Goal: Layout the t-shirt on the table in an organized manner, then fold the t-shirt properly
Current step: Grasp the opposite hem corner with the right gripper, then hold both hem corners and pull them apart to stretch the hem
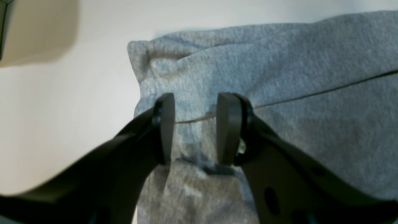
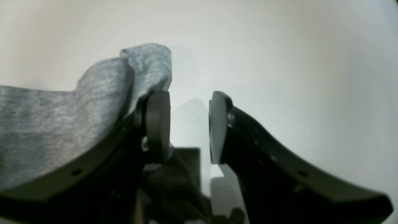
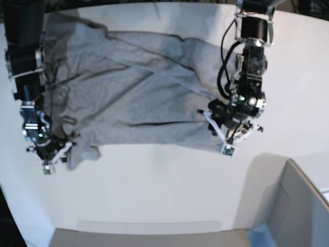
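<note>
The light grey t-shirt (image 3: 139, 98) lies spread and wrinkled across the far half of the white table (image 3: 154, 185). My left gripper (image 3: 218, 135) sits at the shirt's near right corner. In the left wrist view its jaws (image 1: 195, 102) stand open over the t-shirt (image 1: 295, 62), straddling a seam, with cloth lying flat beneath them. My right gripper (image 3: 57, 157) is at the shirt's near left corner. It is open (image 2: 189, 99), with bare table (image 2: 279, 62) between its fingers. A bunched fold of t-shirt (image 2: 46, 124) rests against the outside of one finger (image 2: 158, 124).
A grey box-like bin (image 3: 293, 206) stands at the near right corner. A pale flat strip (image 3: 149, 234) runs along the near edge. A blurred beige shape (image 1: 37, 28) shows beyond the shirt's corner in the left wrist view.
</note>
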Robot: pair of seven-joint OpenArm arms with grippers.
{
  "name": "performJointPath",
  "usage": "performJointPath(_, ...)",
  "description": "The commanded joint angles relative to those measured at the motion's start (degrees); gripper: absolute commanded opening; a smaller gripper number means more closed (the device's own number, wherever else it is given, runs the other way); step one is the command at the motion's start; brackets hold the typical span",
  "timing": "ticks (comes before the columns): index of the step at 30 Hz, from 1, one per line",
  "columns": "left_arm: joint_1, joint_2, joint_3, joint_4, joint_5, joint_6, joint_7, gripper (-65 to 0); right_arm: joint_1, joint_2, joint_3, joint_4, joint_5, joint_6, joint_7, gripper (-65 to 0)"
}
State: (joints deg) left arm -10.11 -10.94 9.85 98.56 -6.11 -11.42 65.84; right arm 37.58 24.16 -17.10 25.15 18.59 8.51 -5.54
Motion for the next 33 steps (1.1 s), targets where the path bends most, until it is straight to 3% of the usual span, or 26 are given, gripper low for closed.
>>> performJointPath(1, -1.1, -0.2, 0.0, 1.2, 0.1, 0.1, -0.7, -41.5, 0.2, -0.1, -0.2, 0.2, -0.6, 0.5, -2.2, -43.4)
performJointPath(5, -1.0, -0.2, 0.0, 1.2, 0.1, 0.1, -0.7, -41.5, -1.4, -0.2, -0.2, 3.2, -0.6, 0.6, -4.4, -46.6)
performJointPath(9, -1.0, -0.2, 0.0, 1.2, 0.1, 0.1, -1.0, -41.5, -3.1, -0.2, 0.1, 9.9, -0.7, 0.6, -10.2, -65.0)
performJointPath(14, -1.4, -0.2, -0.1, 1.2, 0.1, 0.1, -1.1, -41.5, -3.3, 0.1, 0.3, 15.8, -0.7, 0.6, -14.0, -65.0)
performJointPath(17, -1.5, -0.2, -0.5, 1.2, 0.1, 0.2, -1.2, -41.5, -5.4, 2.0, 0.9, 22.5, -0.4, 0.0, -14.6, -65.0)
performJointPath(20, -1.5, -0.2, -0.6, 1.0, 0.2, 0.3, -1.3, -41.5, -7.9, 2.3, 6.1, 28.9, -0.4, 0.0, -14.8, -65.0)
performJointPath(23, -2.8, -0.2, -0.6, 0.8, 0.2, 0.6, -2.5, -41.3, -8.8, 1.9, 13.8, 32.0, -0.7, 0.1, -18.5, -65.0)
performJointPath(29, -5.8, -0.6, -0.6, -4.5, 0.2, 0.6, -5.4, -31.3, -9.0, 2.3, 16.3, 32.2, -0.8, 0.5, -20.9, -65.0)
performJointPath(33, -6.5, -0.8, -0.5, -8.1, 0.4, 0.6, -7.3, -31.1, -10.0, 2.4, 16.5, 32.2, -0.8, 0.5, -21.1, -65.0)
